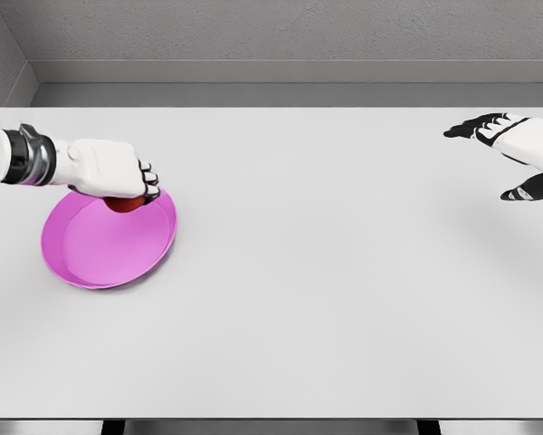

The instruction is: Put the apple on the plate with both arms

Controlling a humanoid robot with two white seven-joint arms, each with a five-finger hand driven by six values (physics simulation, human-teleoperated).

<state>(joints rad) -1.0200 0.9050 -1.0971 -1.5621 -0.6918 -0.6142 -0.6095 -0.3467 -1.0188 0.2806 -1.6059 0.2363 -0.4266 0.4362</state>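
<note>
A pink plate (103, 249) lies on the left part of the white table. Over its far rim my left hand (137, 187) is curled around a red apple (123, 205), of which only a small part shows under the fingers. I cannot tell whether the apple touches the plate. My right hand (516, 154) hovers at the far right of the table, fingers spread, holding nothing.
The white table (325, 290) stretches between the two hands. Its front edge runs along the bottom of the view, and a grey wall stands behind the far edge.
</note>
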